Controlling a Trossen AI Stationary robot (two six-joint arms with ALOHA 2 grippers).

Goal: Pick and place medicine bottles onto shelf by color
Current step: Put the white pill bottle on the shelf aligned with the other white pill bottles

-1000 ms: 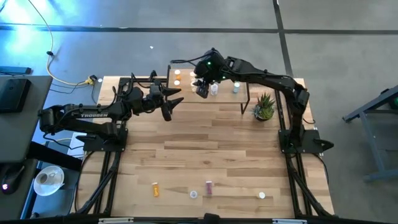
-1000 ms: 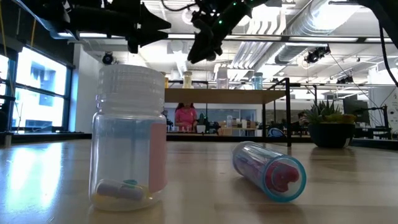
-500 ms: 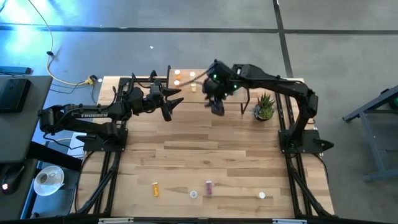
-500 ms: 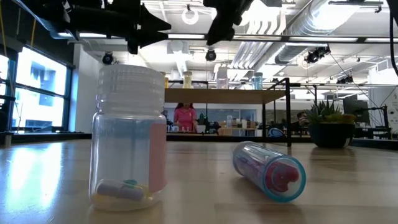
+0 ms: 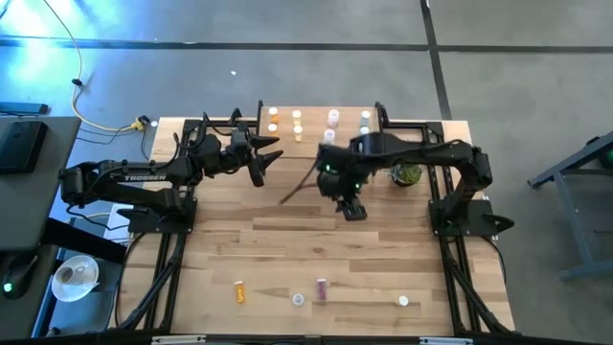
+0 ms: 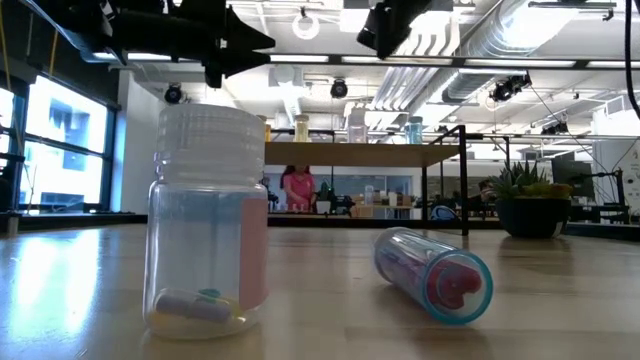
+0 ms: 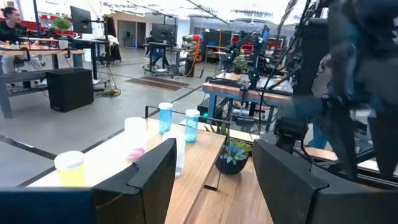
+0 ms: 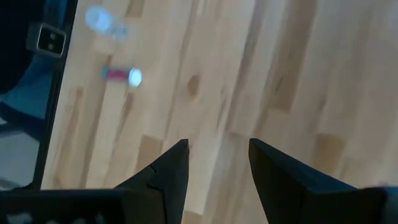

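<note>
We see the right gripper (image 5: 351, 209) empty, fingers apart, near the shelf (image 5: 316, 125); left gripper (image 5: 263, 161) likewise spread, beside it.

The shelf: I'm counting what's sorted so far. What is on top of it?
The shelf holds about eight white-capped bottles, orange ones toward the left end. The right arm covers part of its front edge, so more could be hidden.

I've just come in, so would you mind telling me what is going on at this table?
The robot is sorting medicine bottles onto the shelf by color. Several bottles already stand there. The right end effector, open and empty, is over the middle of the table, facing the bottles left at the near edge, such as the purple bottle lying on its side. The left end effector waits open beside the shelf.
</note>
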